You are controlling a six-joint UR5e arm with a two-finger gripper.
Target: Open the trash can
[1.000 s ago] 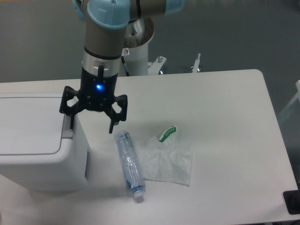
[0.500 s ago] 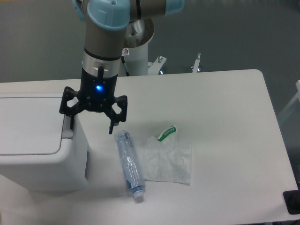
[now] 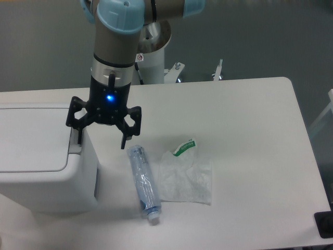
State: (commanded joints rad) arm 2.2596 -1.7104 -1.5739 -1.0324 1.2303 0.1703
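Sitting at the left edge of the white desk (image 3: 250,109): the trash can (image 3: 47,177), lid flat and closed, its grey push tab (image 3: 76,147) at the right end of the lid. Hanging at a tilt over that end of the bin: the gripper (image 3: 101,139), blue light glowing on its body. Spreading wide, holding nothing: the fingers (image 3: 124,140), one tip dropping just at the tab, the other hanging past the bin's right wall, above the bare desk. Seemingly lining up one finger to press the tab rather than to grasp anything, hence the open stance; whether that tip is actually touching the tab cannot be told from this angle. Lying just right of the bin, lengthwise toward the camera, cap nearest: a clear plastic bottle (image 3: 144,182). Resting beside it, touching or nearly so: a crumpled clear wrapper (image 3: 184,179) with a green-and-white label at its top corner. Likely waiting as rubbish, both within easy reach of the bin once opened.
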